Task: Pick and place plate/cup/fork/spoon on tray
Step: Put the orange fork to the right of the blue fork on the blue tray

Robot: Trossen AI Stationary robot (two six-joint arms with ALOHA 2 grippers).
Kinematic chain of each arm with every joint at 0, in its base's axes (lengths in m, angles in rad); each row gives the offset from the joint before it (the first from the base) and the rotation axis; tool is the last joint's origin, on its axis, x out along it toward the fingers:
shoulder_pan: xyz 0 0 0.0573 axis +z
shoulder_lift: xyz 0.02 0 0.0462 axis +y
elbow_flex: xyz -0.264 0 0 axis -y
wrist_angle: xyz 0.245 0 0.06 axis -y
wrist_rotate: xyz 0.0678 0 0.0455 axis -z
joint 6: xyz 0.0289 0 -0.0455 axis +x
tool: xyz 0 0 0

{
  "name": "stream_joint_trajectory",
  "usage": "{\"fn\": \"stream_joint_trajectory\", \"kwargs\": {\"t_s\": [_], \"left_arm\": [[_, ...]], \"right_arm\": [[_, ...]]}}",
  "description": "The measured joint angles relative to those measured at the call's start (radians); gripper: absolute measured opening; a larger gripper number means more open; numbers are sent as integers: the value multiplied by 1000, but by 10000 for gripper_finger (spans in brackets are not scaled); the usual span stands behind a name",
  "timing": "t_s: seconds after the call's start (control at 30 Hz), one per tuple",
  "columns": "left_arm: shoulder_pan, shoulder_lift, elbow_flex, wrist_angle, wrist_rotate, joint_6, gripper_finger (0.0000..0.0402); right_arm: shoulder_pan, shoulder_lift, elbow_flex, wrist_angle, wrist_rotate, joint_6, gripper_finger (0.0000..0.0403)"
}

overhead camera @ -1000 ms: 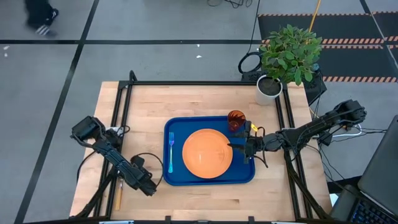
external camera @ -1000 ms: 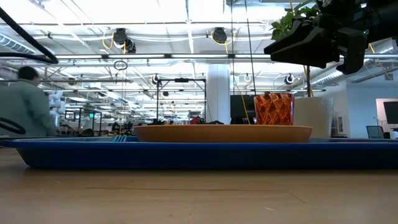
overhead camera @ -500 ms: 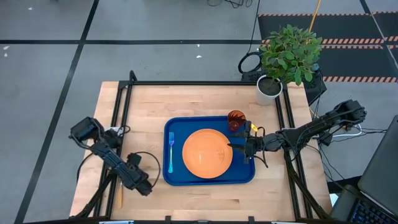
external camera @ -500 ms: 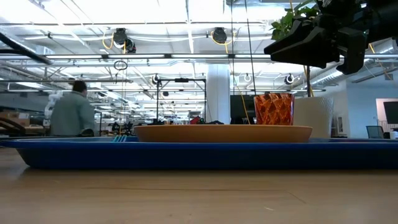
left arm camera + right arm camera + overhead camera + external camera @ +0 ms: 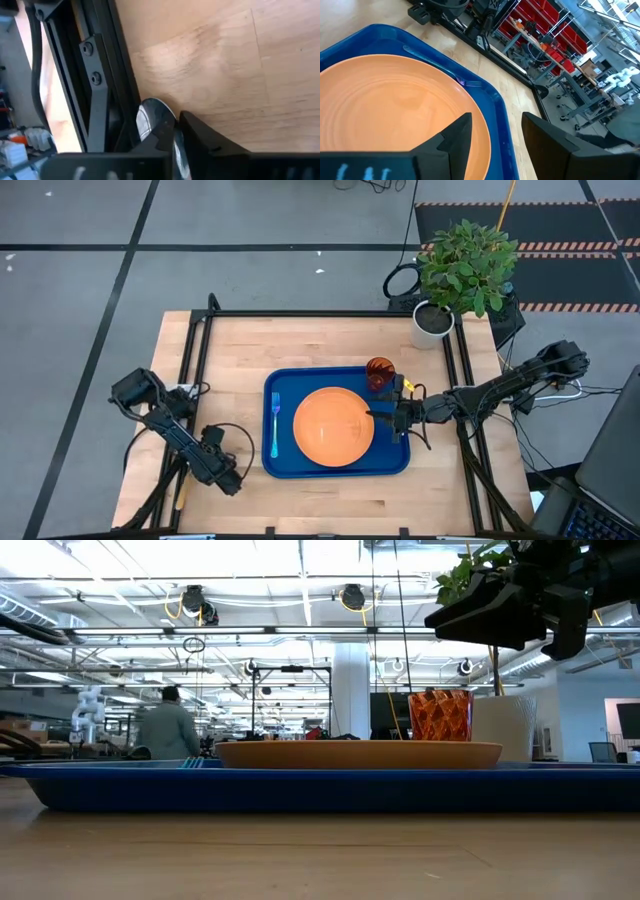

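Spoon (image 5: pixel 156 125) is the step in hand: my left gripper (image 5: pixel 222 477) closes its fingers on it at the worktop (image 5: pixel 320 340) edge, next lifting toward the tray (image 5: pixel 400 463); the right gripper (image 5: pixel 388 418) waits, fingers apart.

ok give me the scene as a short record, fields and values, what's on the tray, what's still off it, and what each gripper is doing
tray: blue, on the wooden table
plate: centre of the tray
cup: upright in the tray's far right corner
fork: flat on the tray, left of the plate
spoon: off the tray, at the table's near left edge by the black frame
left gripper: closed on the spoon's silver bowl
right gripper: open, empty, over the plate's right edge
left to place: the spoon
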Motion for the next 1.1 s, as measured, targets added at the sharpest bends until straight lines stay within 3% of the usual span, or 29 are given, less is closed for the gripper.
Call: {"fn": "stream_joint_trajectory", "kwargs": {"t_s": [0.23, 0.57, 0.9, 1.1], "left_arm": [[31, 3, 12, 7, -4, -5, 24], [178, 5, 87, 9, -56, 119, 4], [309, 3, 180, 72, -333, 252, 4], [400, 2, 184, 136, -442, 323, 4]], "right_arm": [[-1, 0, 0, 3, 0, -1, 169], [-27, 0, 0, 3, -1, 7, 169], [-27, 0, 0, 3, -28, 8, 169], [-27, 0, 0, 3, -28, 8, 169]]}}
